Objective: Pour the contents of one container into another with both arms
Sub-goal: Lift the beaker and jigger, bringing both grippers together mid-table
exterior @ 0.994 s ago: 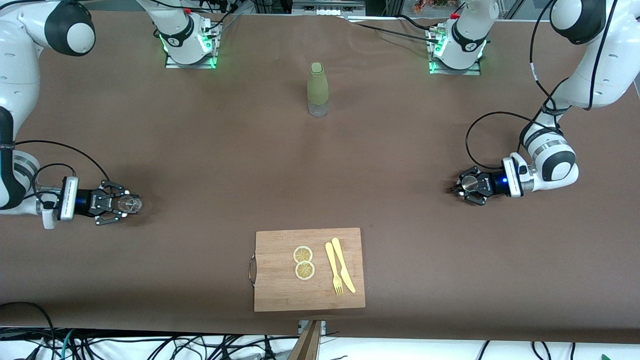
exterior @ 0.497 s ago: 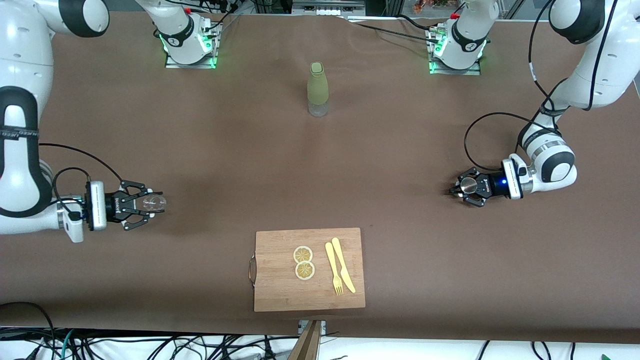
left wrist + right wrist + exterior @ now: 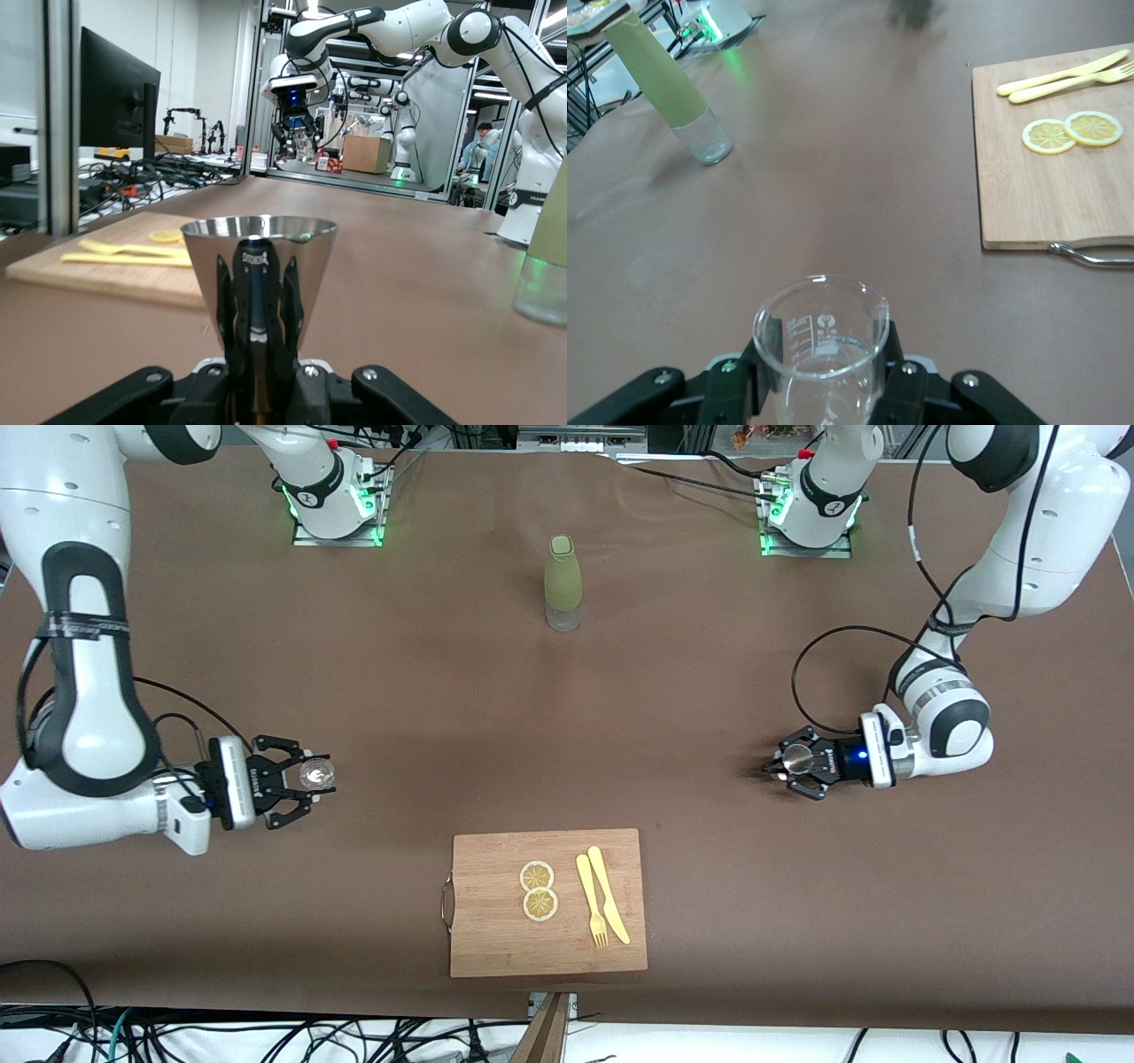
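Standing on a brown tabletop (image 3: 709, 868), two white arms, each with a vessel in its jaws.

Left gripper (image 3: 795, 763): over the tabletop toward the left arm's end, arm bent low and reaching in toward the middle. Jaws closed on a small metal cup (image 3: 798, 758), a polished cone widening to its rim, held upright; in the left wrist view the cup (image 3: 259, 283) fills the foreground with the black fingers (image 3: 252, 301) reflected in its side.

Right gripper (image 3: 299, 779): over the tabletop toward the right arm's end, likewise pointing in toward the middle. Jaws closed on a clear glass beaker (image 3: 316, 773) with white printed graduation marks, upright; the right wrist view shows the beaker (image 3: 821, 350) from above, its rim round and its wall transparent. Whether it holds liquid cannot be told.

Bottle (image 3: 563, 583): one, upright, clear base with a pale green sleeve and cap, standing between the two arm bases and farther from the front camera than either gripper. Well apart from both.

Cutting board (image 3: 496, 939): one, wooden, with a metal handle (image 3: 446, 902) on the edge toward the right arm's end; it lies nearer the front camera than the grippers, roughly midway between them. On it: two lemon slices (image 3: 539, 890) touching one another, and beside them a yellow plastic fork (image 3: 591, 901) and yellow plastic knife (image 3: 609, 894) lying side by side.
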Robot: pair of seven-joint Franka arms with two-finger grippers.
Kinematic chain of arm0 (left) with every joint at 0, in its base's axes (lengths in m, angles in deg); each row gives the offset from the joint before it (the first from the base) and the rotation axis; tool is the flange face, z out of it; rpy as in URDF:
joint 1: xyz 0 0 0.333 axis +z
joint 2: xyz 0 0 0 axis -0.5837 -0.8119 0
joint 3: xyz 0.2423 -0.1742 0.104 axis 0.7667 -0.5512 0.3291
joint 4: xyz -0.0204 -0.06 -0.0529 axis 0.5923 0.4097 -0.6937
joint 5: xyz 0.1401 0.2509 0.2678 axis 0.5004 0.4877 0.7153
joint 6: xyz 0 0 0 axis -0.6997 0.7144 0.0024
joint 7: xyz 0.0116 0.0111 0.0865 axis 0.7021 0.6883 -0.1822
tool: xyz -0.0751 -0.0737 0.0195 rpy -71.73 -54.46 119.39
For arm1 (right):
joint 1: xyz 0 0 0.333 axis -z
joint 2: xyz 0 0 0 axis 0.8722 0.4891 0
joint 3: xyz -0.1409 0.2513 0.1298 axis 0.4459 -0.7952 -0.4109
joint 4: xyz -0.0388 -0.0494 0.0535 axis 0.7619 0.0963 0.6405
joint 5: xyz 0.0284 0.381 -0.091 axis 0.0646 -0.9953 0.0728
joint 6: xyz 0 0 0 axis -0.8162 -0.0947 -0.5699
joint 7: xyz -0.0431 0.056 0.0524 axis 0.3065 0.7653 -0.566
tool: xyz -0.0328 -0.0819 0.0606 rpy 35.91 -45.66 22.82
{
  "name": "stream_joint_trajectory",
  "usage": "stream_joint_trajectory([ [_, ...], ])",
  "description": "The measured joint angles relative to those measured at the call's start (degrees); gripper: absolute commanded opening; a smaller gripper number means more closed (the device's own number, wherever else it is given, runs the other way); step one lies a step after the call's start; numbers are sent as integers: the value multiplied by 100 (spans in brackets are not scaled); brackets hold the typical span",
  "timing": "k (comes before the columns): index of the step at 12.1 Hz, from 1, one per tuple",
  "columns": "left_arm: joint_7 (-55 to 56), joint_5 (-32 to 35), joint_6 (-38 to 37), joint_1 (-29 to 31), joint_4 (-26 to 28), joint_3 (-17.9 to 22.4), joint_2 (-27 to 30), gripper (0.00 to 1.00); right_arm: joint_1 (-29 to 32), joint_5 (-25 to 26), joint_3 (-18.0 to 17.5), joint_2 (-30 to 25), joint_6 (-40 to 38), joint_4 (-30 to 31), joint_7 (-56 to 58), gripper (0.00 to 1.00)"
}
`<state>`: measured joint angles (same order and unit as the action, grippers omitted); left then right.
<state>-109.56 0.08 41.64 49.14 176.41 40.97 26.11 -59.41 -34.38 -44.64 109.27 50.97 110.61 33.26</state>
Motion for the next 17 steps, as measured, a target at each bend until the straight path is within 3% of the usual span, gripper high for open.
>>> stream_joint_trajectory([
  [7, 74, -1290, 427, -1295, -7, 9, 20, 0, -966, 559, -15, -348, 405, 54, -1280, 21],
  [13, 71, -2210, 1212, -2379, -107, 18, 20, 0, -1890, 981, -18, -476, 916, 64, -2589, 21],
  [17, -284, -3220, 1642, -3109, -263, 36, 20, 0, -2482, 1246, -19, -490, 1359, 73, -3405, 21],
])
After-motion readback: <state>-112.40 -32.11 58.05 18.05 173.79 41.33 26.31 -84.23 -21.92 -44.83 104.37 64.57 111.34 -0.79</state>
